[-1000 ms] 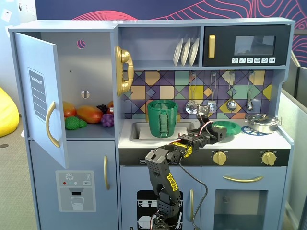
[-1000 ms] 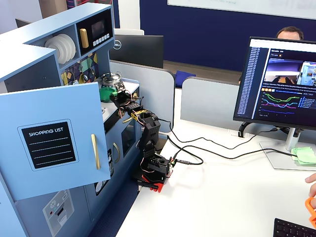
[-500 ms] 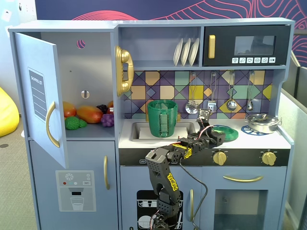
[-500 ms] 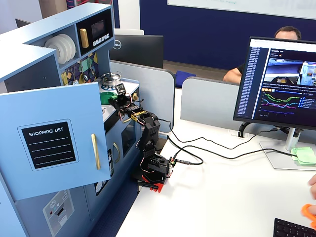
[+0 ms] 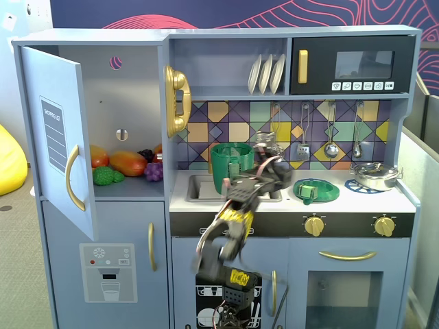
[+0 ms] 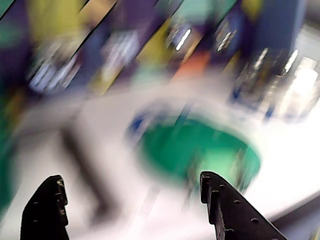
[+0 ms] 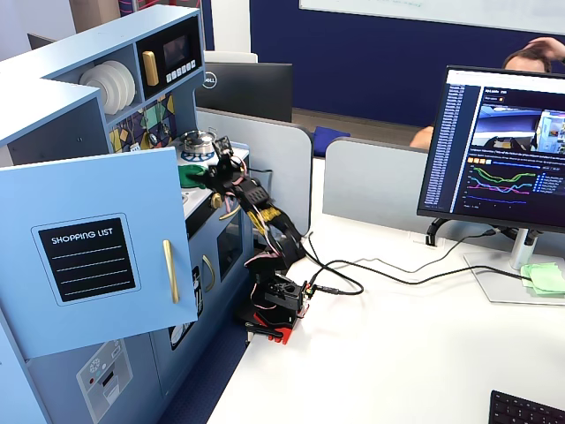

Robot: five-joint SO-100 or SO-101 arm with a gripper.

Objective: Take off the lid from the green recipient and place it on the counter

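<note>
In a fixed view from the front, we are seeing the claw (image 5: 269, 159) hanging over the white worktop (image 5: 405, 199), blurred, so here we cannot tell how its fingers are standing. The lid (image 5: 316, 190) is lying flat on the worktop just to the right of the claw and a little below it, its small handle pointing up. The green recipient (image 5: 230, 166) is standing uncovered just to the claw's left, in the sink (image 5: 199, 186). A silver pan (image 5: 375, 175) is sitting well to the right of the claw, past the lid.

In the wrist view we are looking along the claw (image 6: 131, 196): its two dark fingers (image 6: 226, 207) are standing wide apart and are holding nothing. The lid (image 6: 199, 151) is lying ahead of them, closer to the right finger, smeared by blur on the white worktop (image 6: 295, 155).

In a fixed view from the side, we are seeing the claw (image 7: 214, 157) reaching in over the worktop beyond the open blue door (image 7: 97, 252). A patch of green (image 7: 192, 174) is showing just left of the claw; we cannot tell whether it is the lid or the recipient. The pan (image 7: 198, 142) is sitting just beyond the claw.
</note>
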